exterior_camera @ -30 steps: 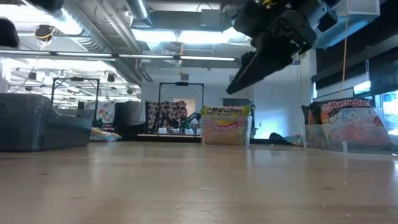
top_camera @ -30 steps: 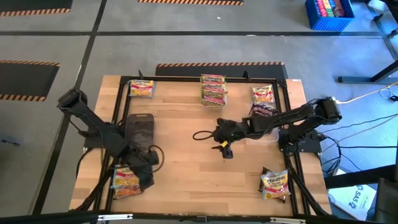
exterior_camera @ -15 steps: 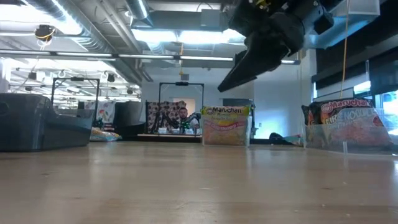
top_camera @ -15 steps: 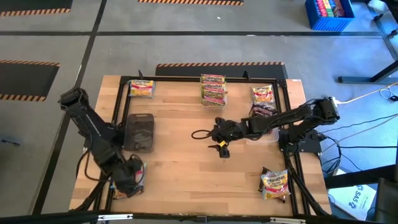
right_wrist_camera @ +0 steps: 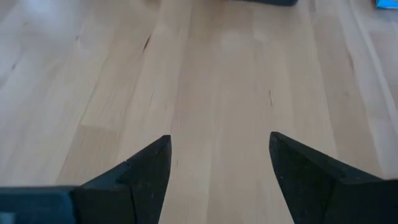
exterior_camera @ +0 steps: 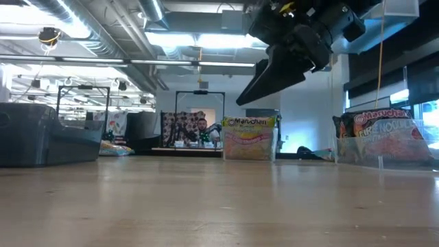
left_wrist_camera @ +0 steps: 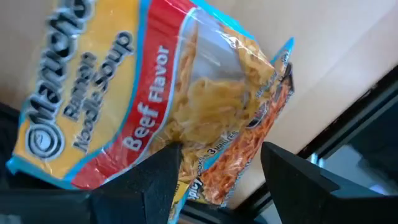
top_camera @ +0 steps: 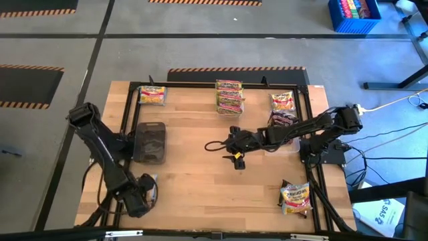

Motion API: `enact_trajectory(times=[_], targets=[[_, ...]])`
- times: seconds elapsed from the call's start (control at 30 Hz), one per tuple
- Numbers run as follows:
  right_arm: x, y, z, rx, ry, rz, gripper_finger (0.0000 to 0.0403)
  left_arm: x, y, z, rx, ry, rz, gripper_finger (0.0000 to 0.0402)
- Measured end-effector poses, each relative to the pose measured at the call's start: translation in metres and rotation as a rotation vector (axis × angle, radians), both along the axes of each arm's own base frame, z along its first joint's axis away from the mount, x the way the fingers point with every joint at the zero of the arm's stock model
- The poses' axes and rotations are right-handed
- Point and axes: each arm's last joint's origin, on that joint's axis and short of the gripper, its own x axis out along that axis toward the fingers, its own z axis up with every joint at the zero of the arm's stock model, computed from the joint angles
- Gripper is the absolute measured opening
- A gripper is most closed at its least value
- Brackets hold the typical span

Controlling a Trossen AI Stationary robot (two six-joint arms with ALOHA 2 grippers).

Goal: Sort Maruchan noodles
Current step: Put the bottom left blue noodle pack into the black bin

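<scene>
A yellow-and-red Maruchan beef packet lies partly on another noodle packet at the table's near left corner. My left gripper hangs just above it, pointing down. Its fingers are open, and I see no touch. My right gripper hovers open over the table's middle, slanting down, with bare wood between its fingers. Other Maruchan noodles lie at the far left, in a far-middle stack, at the far right, and at the near right corner.
A dark tub stands left of centre. A clear tub with packets behind it stands at the right, under my right arm. A black frame runs around the tabletop. A loose cable loop hangs by the right gripper.
My left gripper has swung from beside the dark tub toward the table's near left corner. It has sunk and turned about its own line, and now covers the beef packet. The packet has stayed where it was. The right arm has kept nearly still.
</scene>
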Motion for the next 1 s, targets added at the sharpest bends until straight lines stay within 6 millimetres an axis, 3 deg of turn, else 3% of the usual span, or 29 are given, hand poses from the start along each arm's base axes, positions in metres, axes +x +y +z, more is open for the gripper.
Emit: enact_trajectory(times=[0.17,0.37,0.6,0.8,0.9,1.0], targets=[[0.0,0.0,0.0,0.002,-0.003,-0.004,0.0252,0.002,-0.002,-0.01,0.061,0.022,-0.108,0.0221],[0.0,0.0,0.0,0.023,-0.002,-0.02,0.0252,0.004,0.002,-0.008,0.165,-0.084,-0.115,0.0221],[0.001,0.0,0.002,0.035,-0.022,-0.029,0.0252,0.028,0.002,0.007,0.266,-0.337,-0.149,0.0221],[0.002,0.001,0.003,0.055,-0.036,-0.029,0.0252,0.047,0.011,0.009,0.321,-0.432,-0.174,0.0221],[0.004,0.001,0.005,0.088,-0.056,-0.036,0.0252,0.054,0.014,0.016,0.291,-0.396,-0.189,0.0221],[0.009,0.003,0.003,0.143,-0.087,-0.008,0.0252,0.05,0.015,0.028,0.219,-0.251,-0.199,0.0221]])
